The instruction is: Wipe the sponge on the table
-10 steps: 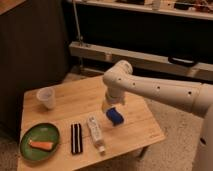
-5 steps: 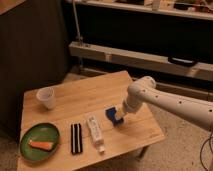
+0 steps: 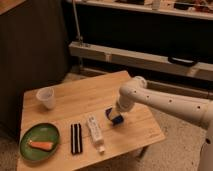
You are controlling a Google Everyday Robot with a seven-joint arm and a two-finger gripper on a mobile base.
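Now your end effector (image 3: 116, 114) has swung down from above onto the small bright-blue wavy-edged sponge (image 3: 119, 120), right of the light-wood tabletop's (image 3: 85, 97) middle, but is still above the tabletop, though you cannot tell whether it grips.

Light-wood table (image 3: 80, 102): 1 white cup (image 3: 46, 97), 1 green plate (image 3: 37, 132), 1 striped bar (image 3: 76, 138), 1 white tube (image 3: 95, 132), 1 blue sponge (image 3: 119, 120).

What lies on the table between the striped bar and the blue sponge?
The white tube lies there, beside the striped bar, in the camera view. The claw is at the sponge.
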